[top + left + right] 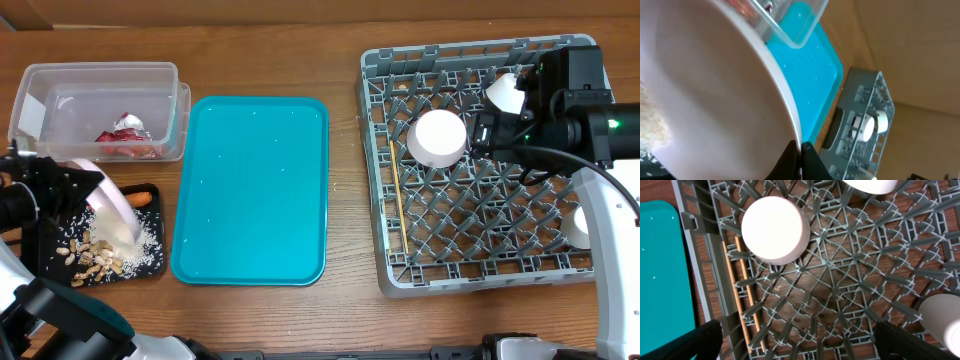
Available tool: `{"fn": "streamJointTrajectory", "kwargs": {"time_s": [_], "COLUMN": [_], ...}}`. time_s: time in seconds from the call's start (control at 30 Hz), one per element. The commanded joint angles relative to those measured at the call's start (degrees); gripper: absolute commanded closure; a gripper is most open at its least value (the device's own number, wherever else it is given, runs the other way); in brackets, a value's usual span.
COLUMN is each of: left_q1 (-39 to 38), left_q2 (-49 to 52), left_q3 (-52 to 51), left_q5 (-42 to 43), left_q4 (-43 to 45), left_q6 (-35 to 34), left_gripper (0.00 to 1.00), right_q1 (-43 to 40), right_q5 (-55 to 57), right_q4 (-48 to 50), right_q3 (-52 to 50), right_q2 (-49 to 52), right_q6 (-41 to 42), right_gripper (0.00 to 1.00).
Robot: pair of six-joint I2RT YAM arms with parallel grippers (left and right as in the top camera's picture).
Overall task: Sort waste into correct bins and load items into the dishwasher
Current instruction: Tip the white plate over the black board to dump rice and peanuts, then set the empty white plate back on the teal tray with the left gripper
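Observation:
My left gripper point(88, 190) is shut on the rim of a white plate point(112, 208) and holds it tilted over the black tray point(150, 262). In the left wrist view the fingers point(800, 150) pinch the plate's edge point(715, 90). Peanuts point(92, 257), white rice point(140, 245) and an orange carrot point(140, 199) lie on the black tray. The red wrapper point(125, 140) lies in the clear tub point(60, 75). My right gripper point(487, 135) hangs open and empty over the grey dish rack point(375, 180), its fingers point(800, 342) wide apart. The silvery scrap lies on the red wrapper.
An upturned white bowl point(437, 138) point(775, 229), a second white bowl point(505, 92), a white cup point(575, 228) and the chopsticks point(400, 200) point(742, 290) sit in the rack. The teal tray point(250, 190) lies between the bins and the rack.

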Motion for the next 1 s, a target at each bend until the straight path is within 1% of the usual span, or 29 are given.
{"fn": "streamJointTrajectory", "kwargs": {"time_s": [0.0,0.03,0.07,0.1,0.13,0.17,0.2,0.23,0.27,0.3,0.33,0.37,0.4,0.43,0.47,0.5,0.53,0.57,0.6,0.63,0.7,0.73,0.8,0.9,0.97], "left_q1": [0.6,0.6,0.7,0.6,0.6,0.7,0.7,0.7,0.7,0.7,0.8,0.9,0.9,1.0,0.8,0.7,0.7,0.5,0.5,0.5,0.5,0.3,-0.7,-4.4,-11.2], "left_q2": [-0.7,-0.6,-0.7,-0.6,-0.4,-0.5,-0.3,-0.2,-0.2,0.1,0.1,0.0,0.2,-0.1,-0.1,-0.1,-0.5,-0.5,-0.5,-0.8,-0.8,-0.9,-1.4,-2.6,-4.6], "left_q3": [-0.3,-0.3,-0.3,-0.3,-0.3,-0.3,-0.3,-0.3,-0.3,-0.3,-0.3,-0.3,-0.3,-0.3,-0.3,-0.3,-0.3,-0.3,-0.3,-0.3,-0.3,-0.3,-0.3,-0.3,-0.3], "left_q5": [3.5,5.1,6.2,5.0,4.1,5.5,3.0,5.0,4.6,3.5,7.7,10.4,8.6,9.6,5.0,4.0,4.7,2.8,3.9,6.6,6.2,6.6,7.5,6.6,4.4], "left_q4": [1.7,0.7,0.6,1.9,2.0,1.0,2.3,0.8,2.2,2.7,0.7,1.4,1.2,0.0,2.8,1.8,1.8,3.0,2.0,0.9,1.0,0.4,-1.5,-3.9,-4.1], "left_q6": [-0.4,-0.1,2.4,1.8,-1.1,2.0,-0.4,0.6,2.3,-1.9,0.5,5.0,-0.4,3.5,0.0,-2.3,1.6,-1.4,-1.4,2.4,1.6,2.4,5.3,7.0,7.4], "left_gripper": [0.96,0.96,0.96,0.96,0.96,0.96,0.96,0.96,0.96,0.96,0.96,0.96,0.96,0.96,0.96,0.96,0.96,0.96,0.96,0.96,0.96,0.96,0.96,0.96,0.96], "right_q1": [0.0,0.0,0.0,0.0,0.0,0.0,0.0,0.0,0.0,0.0,0.0,0.0,0.0,0.0,0.0,0.0,0.0,0.0,0.0,0.0,0.0,0.0,0.0,0.0,0.0], "right_q5": [0.3,0.3,0.3,0.3,0.3,0.3,0.3,0.3,0.3,0.3,0.3,0.3,0.3,0.3,0.3,0.3,0.3,0.3,0.3,0.3,0.3,0.3,0.3,0.1,-1.8], "right_q4": [0.1,-0.1,-0.2,-0.4,-0.4,-0.4,-0.5,-0.5,-0.5,-0.5,-0.5,-0.6,-0.5,-0.7,-0.8,-0.8,-0.9,-1.0,-0.9,-1.0,-0.9,-0.9,-0.9,-0.7,0.3], "right_q3": [0.3,0.3,0.3,0.3,0.3,0.3,0.3,0.3,0.3,0.3,0.3,0.3,0.3,0.3,0.3,0.3,0.3,0.3,0.3,0.3,0.3,0.3,0.3,0.3,0.3], "right_q2": [-0.1,-0.1,-0.1,-0.1,-0.1,-0.1,-0.1,-0.1,-0.1,-0.1,-0.1,-0.1,-0.1,-0.1,-0.1,-0.1,-0.1,-0.1,-0.1,-0.1,-0.1,-0.1,-0.1,-0.1,-0.1], "right_q6": [-0.2,-0.2,-0.2,-0.2,-0.2,-0.2,-0.2,-0.2,-0.2,-0.2,-0.2,-0.2,-0.2,-0.2,-0.2,-0.2,-0.2,-0.2,-0.2,-0.2,-0.2,-0.2,-0.2,0.0,-0.1], "right_gripper": [0.00,0.00,0.00,0.00,0.00,0.00,0.00,0.00,0.00,0.00,0.00,0.00,0.00,0.00,0.00,0.00,0.00,0.00,0.00,0.00,0.00,0.00,0.00,0.00,0.00]}}
